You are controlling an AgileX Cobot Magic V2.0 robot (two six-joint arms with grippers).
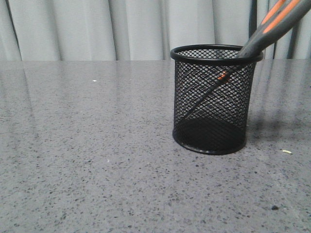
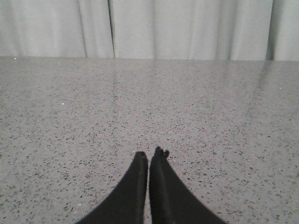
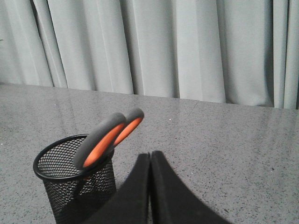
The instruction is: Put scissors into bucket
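The black wire-mesh bucket (image 1: 214,99) stands upright on the grey table, right of centre in the front view. The scissors (image 1: 272,26) stand slanted inside it, blades down, the grey and orange handles leaning over the rim to the right. In the right wrist view the bucket (image 3: 70,186) and the scissors' handles (image 3: 105,137) sit close beside my right gripper (image 3: 150,155), which is shut and empty, not touching them. My left gripper (image 2: 150,153) is shut and empty over bare table. Neither gripper shows in the front view.
Speckled grey table (image 1: 87,160) with a pale curtain (image 1: 97,29) behind its far edge. A small pale scrap (image 1: 287,152) and a dark speck (image 1: 274,208) lie right of the bucket.
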